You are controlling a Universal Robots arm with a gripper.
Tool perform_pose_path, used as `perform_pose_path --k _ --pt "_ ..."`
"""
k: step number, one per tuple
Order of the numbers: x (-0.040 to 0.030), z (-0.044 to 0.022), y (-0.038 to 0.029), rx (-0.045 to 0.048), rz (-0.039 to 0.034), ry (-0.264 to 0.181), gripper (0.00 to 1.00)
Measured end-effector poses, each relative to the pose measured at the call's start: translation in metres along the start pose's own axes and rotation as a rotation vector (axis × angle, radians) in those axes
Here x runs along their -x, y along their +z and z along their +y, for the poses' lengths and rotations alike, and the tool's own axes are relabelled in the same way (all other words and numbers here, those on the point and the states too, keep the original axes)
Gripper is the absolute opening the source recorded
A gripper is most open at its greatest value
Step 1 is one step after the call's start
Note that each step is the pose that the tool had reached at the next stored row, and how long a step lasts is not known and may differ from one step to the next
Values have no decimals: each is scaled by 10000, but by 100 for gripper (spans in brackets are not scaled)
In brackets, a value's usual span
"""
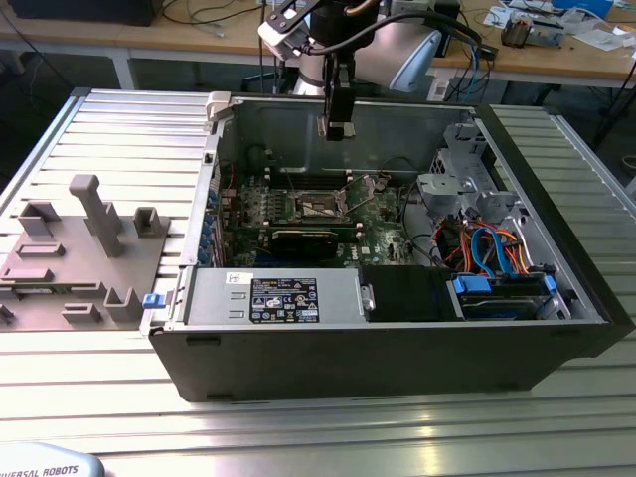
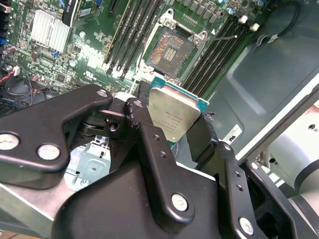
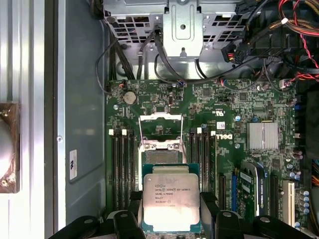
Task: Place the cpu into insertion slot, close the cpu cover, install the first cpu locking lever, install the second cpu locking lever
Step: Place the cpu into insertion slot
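Observation:
My gripper hangs inside the open black computer case, above the green motherboard. It is shut on the cpu, a flat square chip with a silvery top, clamped by two opposite edges between the black fingers. In the first wrist view the cpu is held just short of the insertion slot, apart from it. The dark slot with its metal rim lies uncovered. The cpu cover stands flipped open on the slot's far side, and thin levers stick up beside the slot.
Long memory slots flank the slot. A long black card and a power supply lie toward the case front. A metal drive cage and coloured cables are on the exterior view's right. A grey fixture plate sits on the exterior view's left.

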State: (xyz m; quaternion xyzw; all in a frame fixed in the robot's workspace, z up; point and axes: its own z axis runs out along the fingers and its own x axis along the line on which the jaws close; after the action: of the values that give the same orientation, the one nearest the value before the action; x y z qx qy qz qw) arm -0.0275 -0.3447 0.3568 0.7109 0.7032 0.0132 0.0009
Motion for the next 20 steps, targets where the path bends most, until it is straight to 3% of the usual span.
perform_pose_path --k 20 --pt "0 0 0 3 -2 129 54"
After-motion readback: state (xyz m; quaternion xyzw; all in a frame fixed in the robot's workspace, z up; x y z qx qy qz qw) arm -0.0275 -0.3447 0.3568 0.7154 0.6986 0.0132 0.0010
